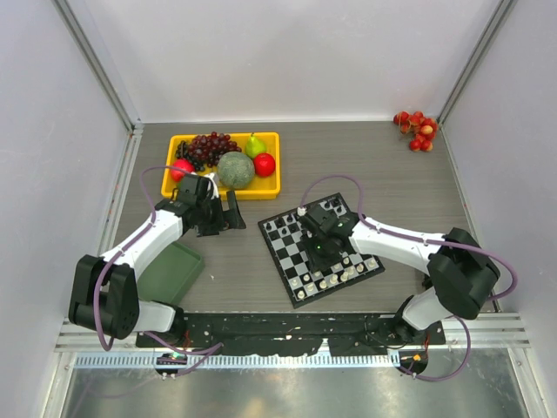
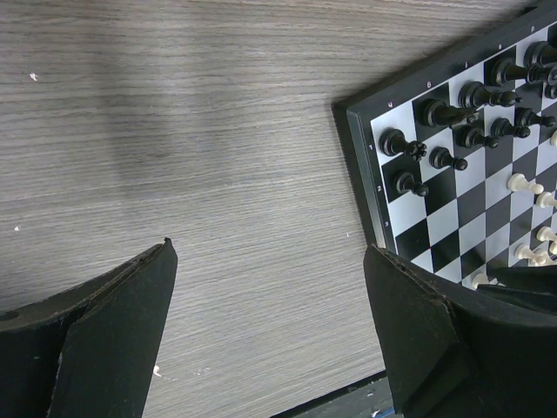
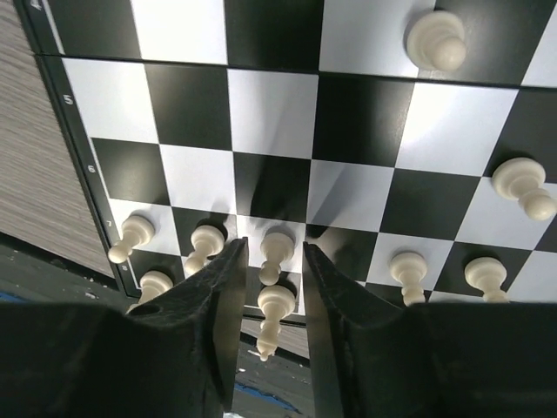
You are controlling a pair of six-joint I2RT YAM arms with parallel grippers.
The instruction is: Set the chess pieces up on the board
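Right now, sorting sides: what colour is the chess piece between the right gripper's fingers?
Cream-white piece; the right wrist view shows it best.

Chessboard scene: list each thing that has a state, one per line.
board: flat on table, partly set
black pieces: upright, grouped at one edge
white pieces: upright, some off their rows
left claw: open, empty, beside the board
right claw: part-open around a white piece

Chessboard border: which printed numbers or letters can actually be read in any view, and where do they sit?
"5" – white digit on the thin black border of the small black-and-white checkered chessboard, right wrist view.
"6" – same border, below it.
"7" – same border, lower, near a cream-white pawn.
Left wrist view: small white border marks, too blurred to read.
Top view: border marks too small to read.
"4" – same border, above the "5", right wrist view.
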